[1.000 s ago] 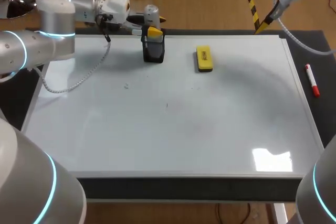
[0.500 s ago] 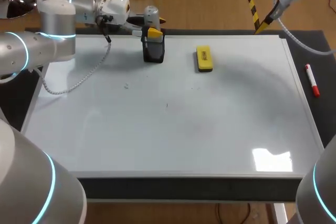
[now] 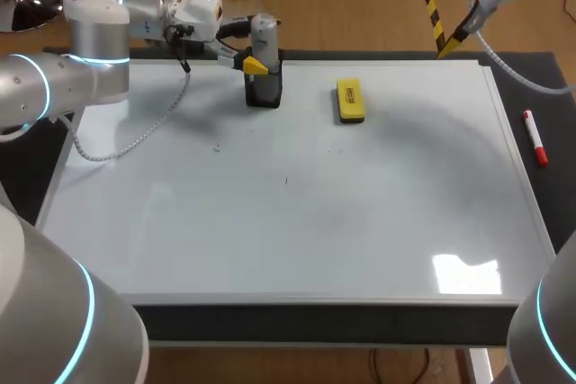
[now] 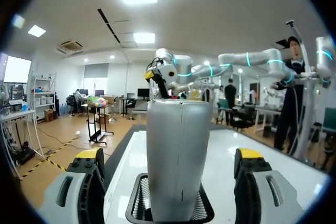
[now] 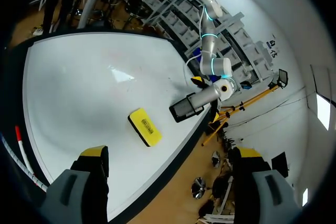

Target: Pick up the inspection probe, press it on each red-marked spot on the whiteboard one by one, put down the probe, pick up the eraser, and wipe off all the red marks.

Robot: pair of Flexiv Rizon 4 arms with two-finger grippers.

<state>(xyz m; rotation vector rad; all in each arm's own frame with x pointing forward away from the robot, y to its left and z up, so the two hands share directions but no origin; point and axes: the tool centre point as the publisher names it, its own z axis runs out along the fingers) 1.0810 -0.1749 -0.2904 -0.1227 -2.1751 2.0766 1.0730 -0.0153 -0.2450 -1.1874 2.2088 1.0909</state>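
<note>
The grey inspection probe (image 3: 264, 35) stands upright in a black mesh holder (image 3: 264, 92) at the far edge of the whiteboard (image 3: 297, 222). My left gripper (image 4: 169, 153) is open around the probe (image 4: 177, 156), with a gap showing on each side of it. One yellow fingertip (image 3: 255, 65) shows beside the holder. The yellow eraser (image 3: 350, 100) lies flat to the right of the holder. My right gripper (image 5: 168, 156) hangs open and empty, high over the board's far right corner, with the eraser (image 5: 145, 127) ahead of it. Only faint dark specks show on the board.
A red marker pen (image 3: 535, 138) lies on the dark mat just off the whiteboard's right edge. A grey cable (image 3: 144, 132) from my left arm droops over the board's far left part.
My left gripper's fingers have spread apart and let go of the probe, which stays upright in the holder. My right arm has not moved.
</note>
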